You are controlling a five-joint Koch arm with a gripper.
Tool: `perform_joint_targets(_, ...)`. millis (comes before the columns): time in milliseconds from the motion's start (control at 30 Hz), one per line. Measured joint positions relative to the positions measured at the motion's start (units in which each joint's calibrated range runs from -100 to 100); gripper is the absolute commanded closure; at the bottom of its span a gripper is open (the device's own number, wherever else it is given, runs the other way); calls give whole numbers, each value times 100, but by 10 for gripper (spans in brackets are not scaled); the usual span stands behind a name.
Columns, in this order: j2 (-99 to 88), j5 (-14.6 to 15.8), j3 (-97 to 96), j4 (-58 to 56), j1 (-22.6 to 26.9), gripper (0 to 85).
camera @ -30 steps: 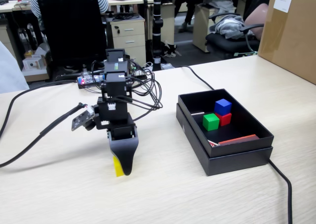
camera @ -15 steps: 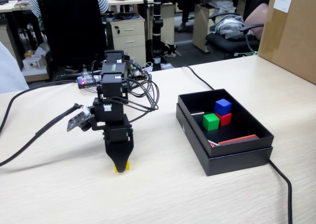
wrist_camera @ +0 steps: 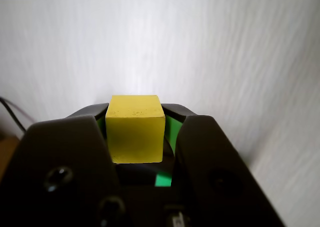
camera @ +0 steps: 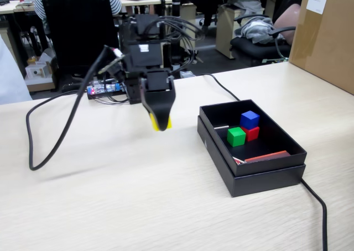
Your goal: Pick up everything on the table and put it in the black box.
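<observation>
My gripper [camera: 161, 124] hangs well above the table [camera: 138, 207], left of the black box [camera: 260, 176], and is shut on the yellow cube [camera: 165, 124]. In the wrist view the yellow cube [wrist_camera: 136, 128] sits squeezed between the two black jaws of the gripper [wrist_camera: 136, 118], with bare pale tabletop beyond it. Inside the box lie the green cube [camera: 236, 136], the red cube [camera: 251, 133] and the blue cube [camera: 250, 119], the blue one resting on the red. A thin red strip [camera: 267, 156] lies along the box's near wall.
A black cable [camera: 50, 146] loops over the table at the left, and another [camera: 316, 204] runs past the box's right corner. A large brown carton [camera: 326, 35] stands at the back right. Office desks and a seated person are behind the table.
The gripper closed on the yellow cube low at the table, then lifted it up and swung right toward the box. The cubes in the box have not moved.
</observation>
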Motion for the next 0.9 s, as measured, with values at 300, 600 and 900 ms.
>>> perform_joint_targets(300,466,518,0,8,904,714)
perform_joint_targets(600,1644,718,447,8,1192,714)
perform_joint_targets(900,2227,889,840,8,1387,710)
